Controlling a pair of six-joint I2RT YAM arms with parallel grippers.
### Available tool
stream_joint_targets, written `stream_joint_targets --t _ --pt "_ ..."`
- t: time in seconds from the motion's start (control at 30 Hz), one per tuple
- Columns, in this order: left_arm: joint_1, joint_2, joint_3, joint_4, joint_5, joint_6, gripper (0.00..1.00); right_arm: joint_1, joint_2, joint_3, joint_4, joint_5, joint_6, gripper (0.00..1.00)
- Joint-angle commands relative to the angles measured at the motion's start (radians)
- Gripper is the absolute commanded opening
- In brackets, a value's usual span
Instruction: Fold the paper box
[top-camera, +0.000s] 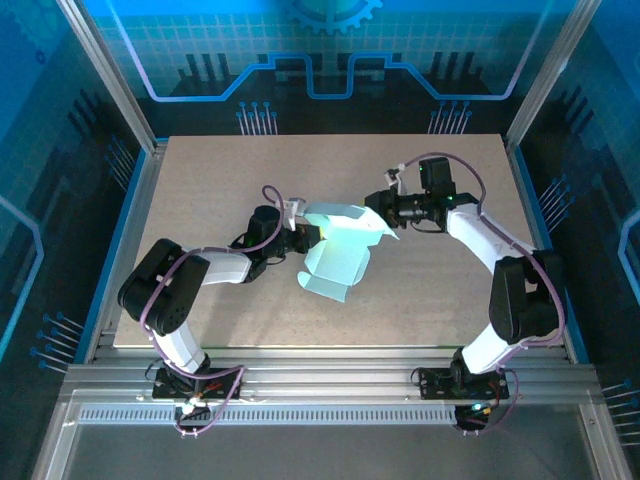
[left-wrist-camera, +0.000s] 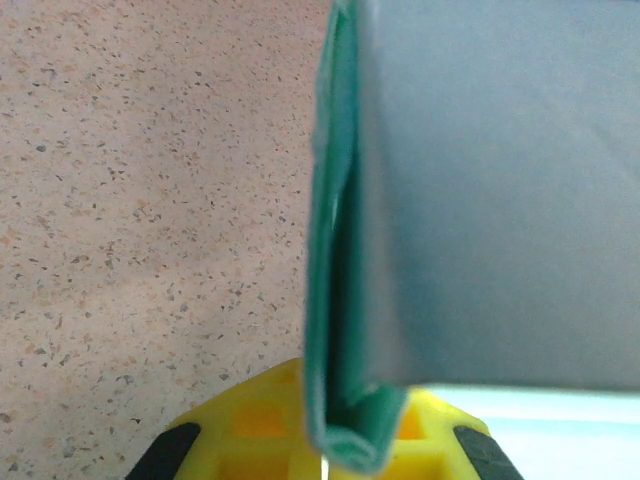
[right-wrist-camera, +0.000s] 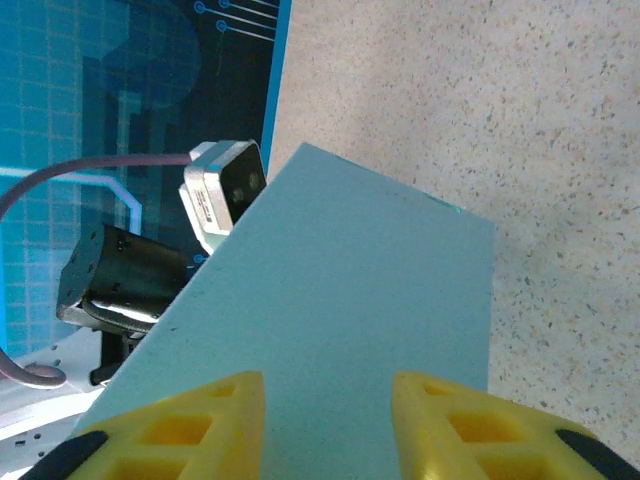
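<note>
The paper box (top-camera: 340, 248), a pale blue-mint sheet partly folded up, sits mid-table between the two arms. My left gripper (top-camera: 306, 236) is at its left edge. In the left wrist view the yellow fingers (left-wrist-camera: 250, 420) are shut on a doubled green edge of the paper box (left-wrist-camera: 345, 300), and a grey-blue panel rises to the right. My right gripper (top-camera: 386, 211) is at the sheet's upper right flap. In the right wrist view it (right-wrist-camera: 328, 405) stands open, its fingers (right-wrist-camera: 190, 425) apart over a flat panel of the paper box (right-wrist-camera: 350, 280).
The speckled beige table (top-camera: 430, 300) has bare room in front and behind the sheet. The left arm's wrist and camera (right-wrist-camera: 222, 188) sit close beyond the panel. Metal frame rails (top-camera: 320, 385) run along the near edge, and blue walls enclose the cell.
</note>
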Motion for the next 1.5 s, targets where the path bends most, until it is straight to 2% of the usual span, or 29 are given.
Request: stream_joint_targets --t 0.0,0.1,0.23,0.5,0.6,0.7,0.83,0.97,1.17,1.37,1.47 --pt "0.006 0.006 0.026 0.032 -0.037 -0.055 0.0 0.039 -0.01 -0.011 0.025 -0.032 0.003 0.38" --pt "0.009 0.032 0.051 0.018 -0.071 -0.105 0.0 0.055 -0.02 0.002 -0.006 -0.032 -0.034 0.38" --pt "0.009 0.047 0.06 0.038 -0.072 -0.133 0.0 0.029 -0.048 0.002 -0.025 0.012 -0.05 0.39" --pt "0.01 -0.015 0.014 0.027 -0.152 -0.126 0.0 -0.106 -0.205 -0.068 0.005 0.25 -0.018 0.66" --pt "0.011 -0.029 -0.001 0.043 -0.168 -0.095 0.0 -0.129 -0.293 -0.125 0.033 0.368 -0.027 0.71" --pt "0.01 -0.047 0.007 -0.005 -0.168 -0.03 0.0 -0.139 -0.374 -0.178 0.073 0.424 -0.058 0.74" --pt "0.019 -0.098 0.079 -0.269 -0.181 0.131 0.0 -0.149 -0.435 -0.175 0.011 0.484 -0.136 0.74" --pt "0.021 -0.13 0.239 -0.691 -0.198 0.389 0.0 -0.155 -0.461 -0.161 -0.051 0.507 -0.207 0.75" --pt "0.027 -0.104 0.465 -1.169 -0.237 0.713 0.0 -0.154 -0.463 -0.17 -0.058 0.506 -0.231 0.75" --pt "0.03 -0.044 0.661 -1.451 -0.363 0.967 0.0 -0.151 -0.464 -0.192 -0.039 0.504 -0.236 0.75" --pt "0.03 0.005 0.765 -1.566 -0.386 1.029 0.0 -0.119 -0.455 -0.209 -0.007 0.482 -0.259 0.75"
